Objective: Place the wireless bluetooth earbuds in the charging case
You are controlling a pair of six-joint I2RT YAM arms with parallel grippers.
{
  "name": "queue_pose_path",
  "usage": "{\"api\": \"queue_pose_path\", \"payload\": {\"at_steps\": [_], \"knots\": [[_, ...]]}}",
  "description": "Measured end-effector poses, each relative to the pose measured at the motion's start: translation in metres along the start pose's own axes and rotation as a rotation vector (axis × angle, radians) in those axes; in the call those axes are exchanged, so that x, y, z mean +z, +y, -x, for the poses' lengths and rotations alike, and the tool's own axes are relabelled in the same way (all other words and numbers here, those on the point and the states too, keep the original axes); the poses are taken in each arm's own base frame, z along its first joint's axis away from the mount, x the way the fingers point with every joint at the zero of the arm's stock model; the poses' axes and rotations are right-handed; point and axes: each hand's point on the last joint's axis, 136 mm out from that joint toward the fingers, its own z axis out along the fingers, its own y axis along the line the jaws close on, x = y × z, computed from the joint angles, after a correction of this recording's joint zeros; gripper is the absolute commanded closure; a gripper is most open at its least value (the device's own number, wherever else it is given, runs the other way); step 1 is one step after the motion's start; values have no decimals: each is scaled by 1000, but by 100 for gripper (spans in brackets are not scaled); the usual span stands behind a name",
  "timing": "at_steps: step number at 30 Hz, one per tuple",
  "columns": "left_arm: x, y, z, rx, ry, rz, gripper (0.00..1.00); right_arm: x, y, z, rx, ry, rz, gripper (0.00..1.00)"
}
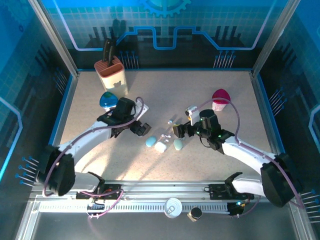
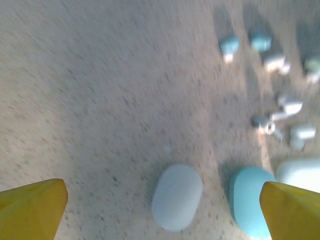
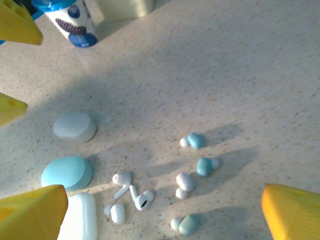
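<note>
Hovering above the desk [image 1: 225,100], left jaws and right jaws were held wide open and empty. White earbuds [image 3: 131,192] lay loose beside the cases [image 3: 66,172] mid-desk. Pickup was judged pending: one earbud needed pinching first.

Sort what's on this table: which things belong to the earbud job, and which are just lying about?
Job:
- white earbuds
- three cases

Lying about:
- teal buds
- knife block
- blue cup
- pink cup
</note>
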Motion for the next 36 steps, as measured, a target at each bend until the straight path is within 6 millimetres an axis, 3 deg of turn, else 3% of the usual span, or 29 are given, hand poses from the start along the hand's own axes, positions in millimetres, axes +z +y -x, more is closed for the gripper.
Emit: {"api": "queue_pose_path", "payload": {"at_steps": [4,8,16,22,25,31,34,36], "knots": [[18,-6,-38,25,186,-32,1,9,0,-13,27,43,6,0],[29,-9,-58,43,298,-59,2,11,1,-15,33,49,8,0],[49,-9,-67,73,373,-84,22,11,-1,-15,30,47,-10,0],[61,-8,-68,85,400,-93,27,10,-3,-14,28,44,-24,0],[67,-8,-69,85,409,-98,37,10,-3,-14,29,45,-27,0],[71,-10,-73,100,425,-112,52,6,-3,-12,28,40,-31,0],[72,-10,-73,103,423,-114,54,2,-4,-9,30,31,-45,0],[73,-9,-70,104,409,-106,63,-2,-4,-8,44,27,-51,0]]}}
